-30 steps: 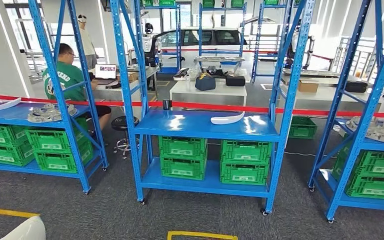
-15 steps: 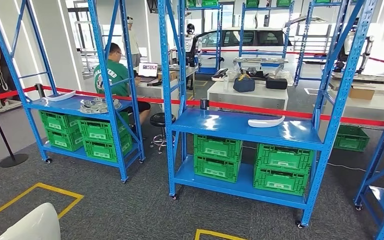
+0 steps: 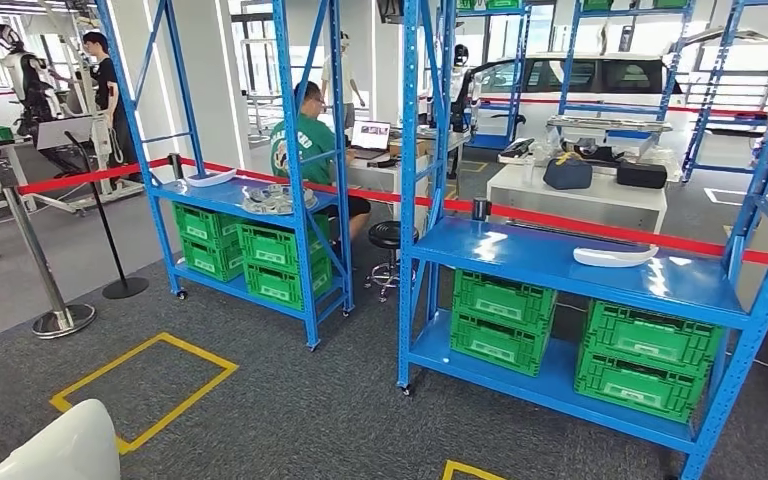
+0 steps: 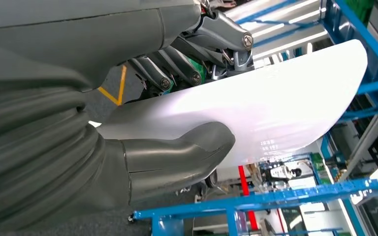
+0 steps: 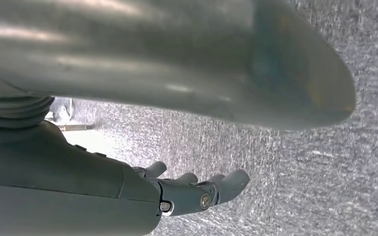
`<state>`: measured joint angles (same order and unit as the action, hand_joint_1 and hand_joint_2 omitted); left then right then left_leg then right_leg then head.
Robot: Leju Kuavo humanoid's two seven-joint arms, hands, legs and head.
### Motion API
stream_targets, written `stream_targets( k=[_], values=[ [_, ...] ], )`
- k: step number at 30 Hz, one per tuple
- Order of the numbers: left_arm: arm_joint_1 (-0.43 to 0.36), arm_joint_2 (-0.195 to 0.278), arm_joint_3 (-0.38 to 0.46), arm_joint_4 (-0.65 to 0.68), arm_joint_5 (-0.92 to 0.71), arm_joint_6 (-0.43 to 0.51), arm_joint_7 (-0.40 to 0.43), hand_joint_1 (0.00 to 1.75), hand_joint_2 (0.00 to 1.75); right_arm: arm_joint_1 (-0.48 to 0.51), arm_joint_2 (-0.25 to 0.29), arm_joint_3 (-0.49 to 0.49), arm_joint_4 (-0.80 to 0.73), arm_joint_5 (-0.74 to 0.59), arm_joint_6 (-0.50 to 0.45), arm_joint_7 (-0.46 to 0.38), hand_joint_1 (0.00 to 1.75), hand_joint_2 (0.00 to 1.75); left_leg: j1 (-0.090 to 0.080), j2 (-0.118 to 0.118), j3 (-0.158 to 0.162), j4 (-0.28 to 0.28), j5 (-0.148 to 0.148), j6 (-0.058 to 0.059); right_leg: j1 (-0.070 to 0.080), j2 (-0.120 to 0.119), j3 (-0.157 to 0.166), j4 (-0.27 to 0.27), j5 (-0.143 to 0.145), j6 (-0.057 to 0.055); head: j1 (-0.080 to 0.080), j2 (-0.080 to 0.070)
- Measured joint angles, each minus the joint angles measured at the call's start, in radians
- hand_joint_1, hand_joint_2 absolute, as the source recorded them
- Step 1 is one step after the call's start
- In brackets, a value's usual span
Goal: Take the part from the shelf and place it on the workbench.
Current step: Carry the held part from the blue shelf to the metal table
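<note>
White, glossy and curved, the part (image 4: 275, 108) sits clamped in the left hand (image 4: 128, 162), with thumb (image 4: 187, 147) pressed across one face and dark fingers (image 4: 177, 73) braced on the other; shows again as a pale corner low on the left of the head view (image 3: 55, 450), well clear of every shelf. Hangs empty on the other side: right hand (image 5: 192, 191) with fingers loosely apart above the grey carpet (image 5: 300, 172). Judged as the carry stage, pick done and placing not yet begun. Hold the pinch firm, since the slick skin of the part looks likely to slide and much of it juts past the fingers. Carry it low and close to the body, long edge away from the blue shelf uprights (image 3: 408, 200), which stand near enough to clip on a turn. Leave alone the second white part (image 3: 615, 256) lying on the blue shelf (image 3: 560, 262). Probably aim for the white tabletop (image 3: 580, 195) behind the red tape (image 3: 560, 222), though cannot tell for certain which surface serves as workbench. Mind the seated person in green (image 3: 305, 145) and the stanchion (image 3: 55, 315) when walking. Set the part down flat, release only once it rests fully.
</note>
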<state>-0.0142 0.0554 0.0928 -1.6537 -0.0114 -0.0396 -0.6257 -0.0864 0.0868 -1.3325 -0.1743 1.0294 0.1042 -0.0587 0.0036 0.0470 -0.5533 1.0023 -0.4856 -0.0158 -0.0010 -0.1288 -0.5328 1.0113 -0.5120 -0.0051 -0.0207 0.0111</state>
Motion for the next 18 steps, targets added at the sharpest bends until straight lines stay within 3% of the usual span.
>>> stream_targets(
  k=[2, 4, 5, 6, 7, 9, 10, 12, 13, 15, 16, 18],
  values=[
    [-0.002, 0.0, -0.001, -0.002, 0.0, 0.0, 0.0, 1.75, 1.75, -0.001, 0.0, 0.0, 0.0, 0.0, 0.0, 0.0, 0.0, 0.0, 0.005, -0.022, 0.001, -0.006, 0.008, 0.013, -0.004, 0.05, -0.015, 0.043, -0.033, 0.012, 0.0, 0.0],
    [-0.005, -0.001, -0.004, -0.002, 0.0, 0.0, 0.0, 1.75, 1.75, 0.003, 0.0, 0.0, 0.0, 0.0, 0.0, 0.0, 0.0, 0.0, 0.007, -0.045, -0.003, -0.006, 0.014, 0.022, -0.008, 0.11, -0.071, 0.165, -0.098, 0.017, 0.001, 0.0],
    [-0.005, -0.001, -0.005, -0.002, -0.004, 0.0, 0.002, 1.75, 1.75, 0.005, 0.0, 0.0, 0.0, 0.0, 0.0, 0.0, 0.0, 0.0, 0.007, -0.058, -0.006, -0.003, 0.016, 0.024, -0.008, 0.122, -0.106, 0.235, -0.125, 0.018, 0.001, 0.0],
    [-0.005, -0.002, -0.006, -0.001, -0.01, 0.0, 0.005, 1.75, 1.75, 0.008, 0.0, 0.0, 0.0, 0.0, 0.0, -0.002, 0.0, 0.0, 0.006, -0.073, -0.01, -0.001, 0.016, 0.024, -0.008, 0.126, -0.13, 0.28, -0.134, 0.018, 0.001, 0.0],
    [-0.004, -0.002, -0.006, -0.001, -0.018, 0.0, 0.01, 1.75, 1.75, 0.009, 0.0, 0.0, 0.0, 0.0, 0.002, -0.005, 0.0, 0.0, 0.006, -0.089, -0.013, 0.003, 0.017, 0.024, -0.009, 0.128, -0.138, 0.291, -0.125, 0.018, 0.001, 0.0],
    [-0.002, -0.004, -0.007, -0.003, -0.032, 0.0, 0.018, 1.75, 1.75, 0.01, -0.001, 0.0, 0.0, 0.002, 0.009, -0.015, 0.0, 0.0, 0.008, -0.118, -0.017, 0.012, 0.016, 0.019, -0.013, 0.143, -0.095, 0.193, -0.06, 0.017, 0.001, 0.0],
    [0.0, -0.004, -0.007, -0.007, -0.036, -0.001, 0.02, 1.75, 1.75, 0.01, -0.002, 0.0, 0.0, 0.004, 0.013, -0.019, 0.0, 0.0, 0.008, -0.131, -0.02, 0.018, 0.014, 0.014, -0.017, 0.169, -0.064, 0.126, -0.033, 0.018, 0.001, 0.0],
    [0.007, -0.007, -0.007, -0.022, -0.04, -0.006, 0.023, 1.75, 1.75, 0.009, -0.003, 0.001, 0.0, 0.006, 0.019, -0.025, 0.0, 0.0, 0.006, -0.155, -0.03, 0.028, 0.012, 0.001, -0.021, 0.206, -0.027, 0.041, -0.008, 0.014, 0.001, 0.0],
    [0.011, -0.007, -0.008, -0.03, -0.04, -0.009, 0.024, 1.75, 1.75, 0.009, -0.003, 0.001, 0.0, 0.005, 0.019, -0.026, 0.0, 0.0, 0.006, -0.166, -0.036, 0.028, 0.013, -0.007, -0.019, 0.209, -0.025, 0.034, -0.011, 0.009, 0.0, 0.0],
    [0.021, -0.006, -0.009, -0.049, -0.04, -0.013, 0.025, 1.75, 1.75, 0.006, -0.002, 0.0, 0.0, 0.001, 0.019, -0.03, 0.0, 0.0, 0.009, -0.184, -0.044, 0.023, 0.019, -0.022, -0.016, 0.182, -0.023, 0.029, -0.005, -0.008, 0.0, 0.0],
    [0.028, -0.005, -0.009, -0.059, -0.04, -0.012, 0.025, 1.75, 1.75, 0.005, -0.001, 0.0, 0.0, -0.001, 0.019, -0.033, 0.0, 0.0, 0.009, -0.173, -0.049, 0.03, 0.014, -0.027, -0.017, 0.169, -0.021, 0.025, -0.002, -0.017, -0.001, 0.0],
    [0.044, -0.003, -0.008, -0.086, -0.04, -0.007, 0.02, 1.75, 1.75, 0.006, 0.002, 0.001, 0.0, 0.0, 0.024, -0.04, 0.0, 0.0, 0.007, -0.116, -0.081, 0.1, -0.031, -0.034, -0.018, 0.141, -0.02, 0.018, 0.003, -0.03, -0.004, 0.0]
  ],
)
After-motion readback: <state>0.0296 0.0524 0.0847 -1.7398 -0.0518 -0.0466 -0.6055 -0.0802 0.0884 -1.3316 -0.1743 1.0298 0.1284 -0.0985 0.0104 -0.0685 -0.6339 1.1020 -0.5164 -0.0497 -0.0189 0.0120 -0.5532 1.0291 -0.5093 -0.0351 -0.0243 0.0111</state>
